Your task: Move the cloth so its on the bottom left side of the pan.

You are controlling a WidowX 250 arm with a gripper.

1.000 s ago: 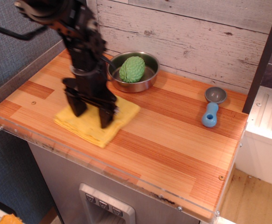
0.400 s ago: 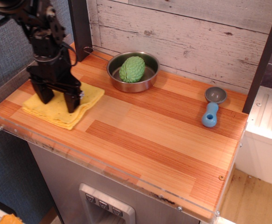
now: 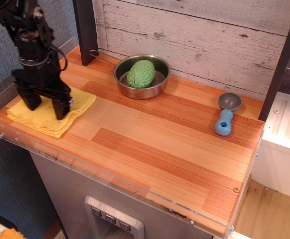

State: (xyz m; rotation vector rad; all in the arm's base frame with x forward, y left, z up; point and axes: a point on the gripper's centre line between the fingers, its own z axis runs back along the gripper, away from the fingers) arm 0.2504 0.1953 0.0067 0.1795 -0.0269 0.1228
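Spreading black jaws pressed on soft folded yellow cloth (image 3: 49, 117), round shiny steel pan (image 3: 142, 76) apart.

A wooden counter (image 3: 149, 144) of striped orange-brown planks carries everything, with a clear plastic strip along its front edge and a pale plank wall behind it at 12 o'clock. At 9 o'clock, at the left front corner, a folded yellow cloth (image 3: 48, 113) lies flat on the wood, its front corner close to the edge. At 11 o'clock, near the wall, a round steel pan (image 3: 142, 77) stands well apart from the cloth. At 3 o'clock lies a small grey scoop (image 3: 226, 113) with a blue handle, its handle pointing toward the front.
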